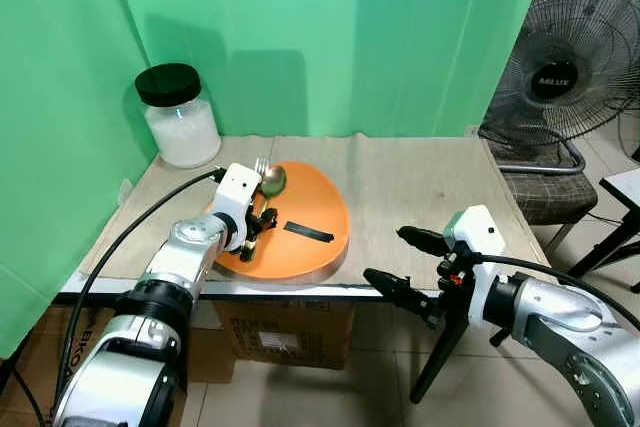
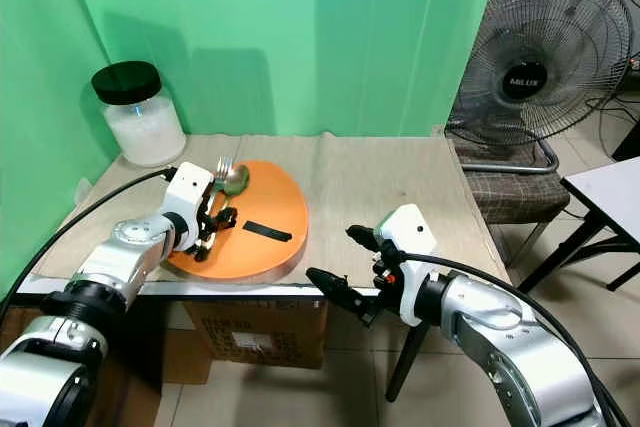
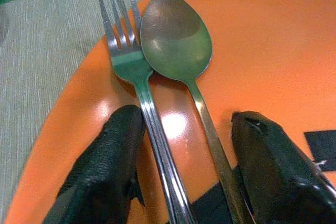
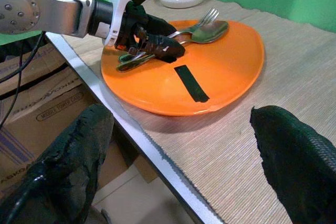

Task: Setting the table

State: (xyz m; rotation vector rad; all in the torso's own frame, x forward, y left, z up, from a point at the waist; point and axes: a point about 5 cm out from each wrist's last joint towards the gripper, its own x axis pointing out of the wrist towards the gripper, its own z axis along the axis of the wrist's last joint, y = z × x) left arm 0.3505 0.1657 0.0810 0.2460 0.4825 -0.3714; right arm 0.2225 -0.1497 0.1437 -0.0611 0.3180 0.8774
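Plate: orange, at the table's near-left edge, a strip of black tape on it, likely a position mark.

Fork and spoon: side by side on the plate's left part, heads toward 12 o'clock, fork tines overhanging the rim. You find them together on the plate, so they are probably yet to be laid out beside it.

Left gripper: your fingers are parted, straddling both handles, one pad outside the fork, the other outside the spoon; nothing is clamped yet. Judged: placed to pinch both at once.

Right gripper: spread wide, empty, off the table's front edge at about 4 o'clock from the plate, waiting.

Jar: black lid, white contents, at 11 o'clock; no label legible.

Fan: at 2 o'clock, hub reads "MILUX".
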